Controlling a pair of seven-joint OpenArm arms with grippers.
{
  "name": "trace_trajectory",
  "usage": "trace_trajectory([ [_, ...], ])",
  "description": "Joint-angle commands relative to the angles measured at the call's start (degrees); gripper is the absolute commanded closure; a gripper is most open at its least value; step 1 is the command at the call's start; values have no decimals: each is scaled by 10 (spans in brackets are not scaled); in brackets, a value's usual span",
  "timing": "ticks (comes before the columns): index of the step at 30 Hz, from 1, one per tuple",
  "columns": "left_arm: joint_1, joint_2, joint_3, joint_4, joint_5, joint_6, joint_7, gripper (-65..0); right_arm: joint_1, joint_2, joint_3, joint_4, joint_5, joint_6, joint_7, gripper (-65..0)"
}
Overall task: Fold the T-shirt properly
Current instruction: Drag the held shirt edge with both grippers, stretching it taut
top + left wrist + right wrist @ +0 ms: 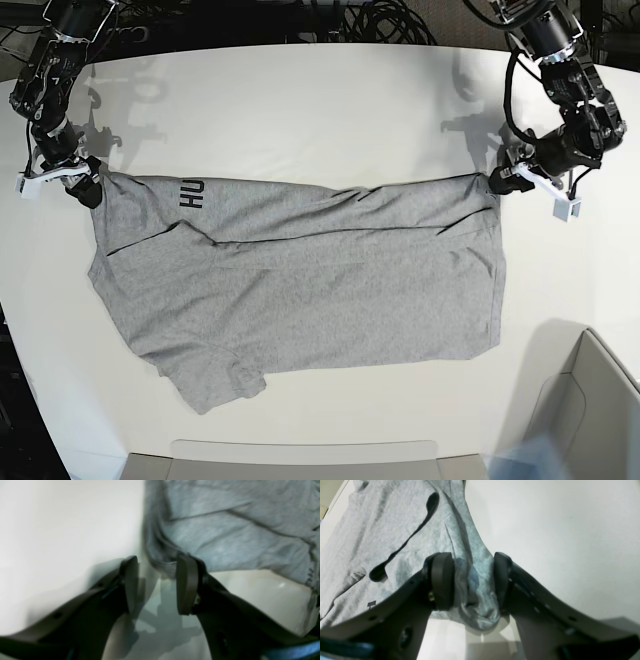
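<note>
The heather-grey T-shirt (300, 270) lies spread on the white table (300, 100), its top edge folded over so black letters (191, 193) show near its left end. My right gripper (85, 180) is at the shirt's upper left corner. In the right wrist view the right gripper (472, 560) has bunched shirt cloth (475, 585) filling the space between its pads. My left gripper (503, 183) is at the upper right corner. In the blurred left wrist view the left gripper (157, 562) has the shirt's corner (165, 565) between its pads, against the right one.
A grey bin (590, 400) stands at the front right corner. A pale tray edge (300, 460) runs along the front. Black cables (390, 20) lie beyond the table's far edge. The arms' shadows fall on the far part of the table.
</note>
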Motion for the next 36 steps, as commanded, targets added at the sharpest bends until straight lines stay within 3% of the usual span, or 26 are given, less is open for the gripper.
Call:
trace_trajectory([
  [1, -20, 0, -2, 10, -12, -14, 16, -266, 1, 6, -2, 4, -9, 3, -16, -269],
  [4, -39, 10, -1, 10, -9, -32, 38, -266, 1, 6, -2, 4, -9, 3, -16, -269],
  [8, -46, 15, -1, 9, 15, -12, 36, -266, 1, 6, -2, 4, -9, 3, -16, -269],
  [14, -40, 13, 17, 9, 90, -13, 13, -265, 1, 15, -3, 4, -9, 3, -16, -269],
  [21, -30, 25, 47, 9, 101, -13, 0, -262, 2, 17, -3, 4, -9, 3, -16, -258],
  [23, -28, 28, 47, 9, 101, -12, -10, -237, 1, 17, -7, 4, -9, 3, -16, -206],
  [27, -28, 25, 43, -11, 102, -11, -13, -84, 0, 35, -30, 4, -9, -1, -16, -2],
  [29, -28, 13, 42, -29, 102, -11, -15, -6, -1, 44, -30, 0, -10, 0, -18, 0],
  [36, -18, -19, 41, -48, 101, -11, -13, 0, -20, 70, -25, 43, -9, 1, -74, 0],
])
